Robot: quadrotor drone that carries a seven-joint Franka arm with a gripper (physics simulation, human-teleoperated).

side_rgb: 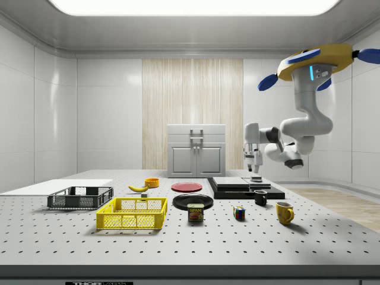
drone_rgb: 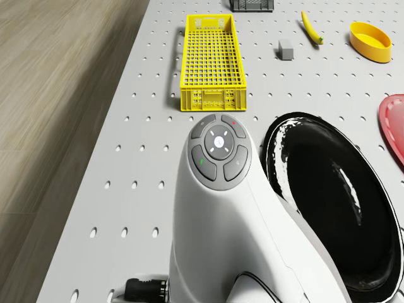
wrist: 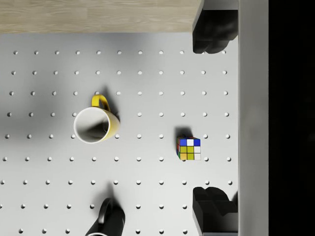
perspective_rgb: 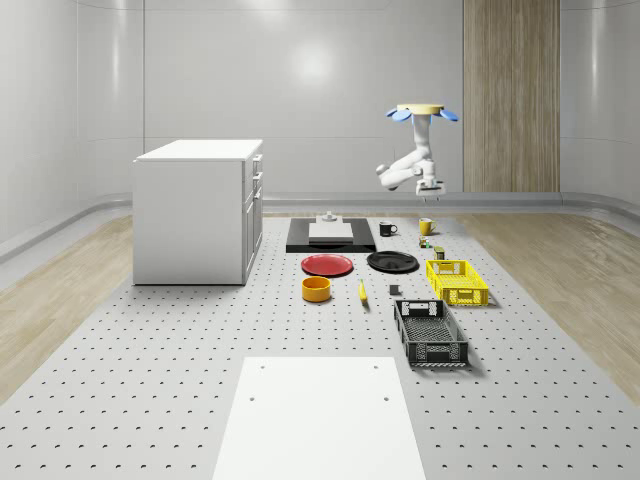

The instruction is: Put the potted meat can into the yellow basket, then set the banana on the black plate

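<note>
1. The drone (side_rgb: 320,59) hovers high above the far right part of the perforated table (perspective_rgb: 150,380) in the whole-scene view, with open air all around it.
2. The pincer (side_rgb: 255,168) hangs well above the table, with a yellow mug (wrist: 96,124), a colour cube (wrist: 189,148) and a black mug (wrist: 106,223) on the surface under it; the table's edge against the wooden floor lies just beyond the yellow mug.
3. Its fingers (wrist: 211,34) stand wide apart, holding and touching nothing.
4. The potted meat can (side_rgb: 195,212) stands on the table below the pincer, between the colour cube and the yellow basket (side_rgb: 133,214).
5. The black plate (perspective_rgb: 392,262) lies beside a red plate (perspective_rgb: 327,265).
6. The banana (perspective_rgb: 362,291) lies farther off, near an orange bowl (perspective_rgb: 316,289), with bare table around it.
</note>
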